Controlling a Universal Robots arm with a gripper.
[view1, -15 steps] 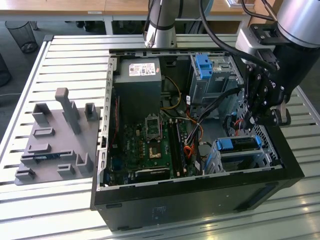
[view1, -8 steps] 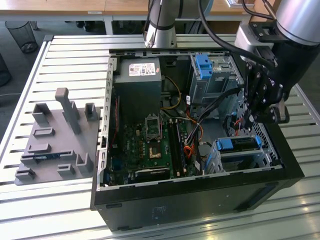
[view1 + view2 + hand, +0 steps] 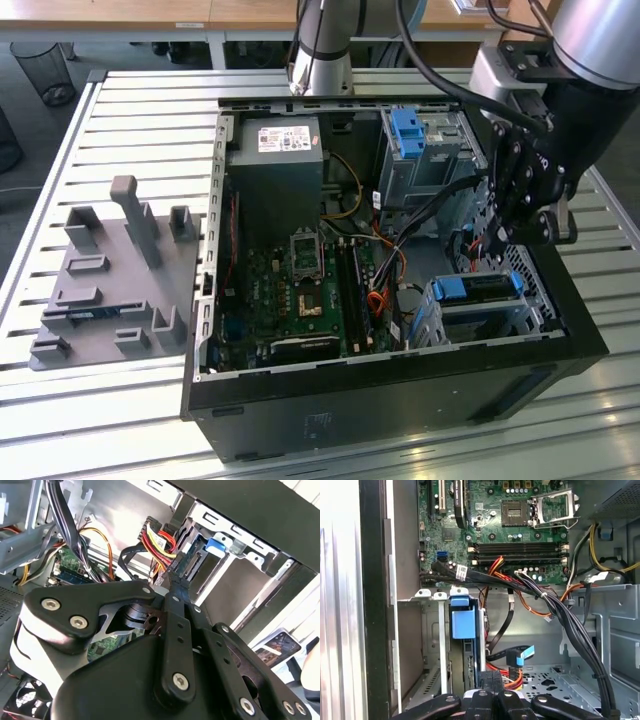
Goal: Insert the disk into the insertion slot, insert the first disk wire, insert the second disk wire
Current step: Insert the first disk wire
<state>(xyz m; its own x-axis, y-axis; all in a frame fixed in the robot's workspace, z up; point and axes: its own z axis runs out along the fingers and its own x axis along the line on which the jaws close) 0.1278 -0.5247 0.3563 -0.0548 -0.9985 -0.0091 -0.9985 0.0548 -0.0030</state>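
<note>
The disk [image 3: 478, 287], in its blue carrier, sits inside the insertion slot [image 3: 450, 325], a low silver cage at the case's front right corner. In the first wrist view the carrier of the disk [image 3: 462, 622] stands between the slot's metal walls [image 3: 432, 630]. My gripper [image 3: 498, 240] hangs just behind the disk's rear edge. In both wrist views the gripper [image 3: 172, 577] [image 3: 491, 677] is shut, and a red, yellow and black wire [image 3: 156, 542] runs down to its tips. A second black wire with a blue-tabbed plug [image 3: 520, 657] hangs loose beside them.
A taller grey bay with a blue latch [image 3: 410, 130] stands behind the gripper. The motherboard [image 3: 300, 290] and grey power supply [image 3: 275, 170] fill the case's left. A thick black cable bundle [image 3: 570, 625] crosses near the gripper. A grey fixture plate [image 3: 115, 270] lies on the slatted table.
</note>
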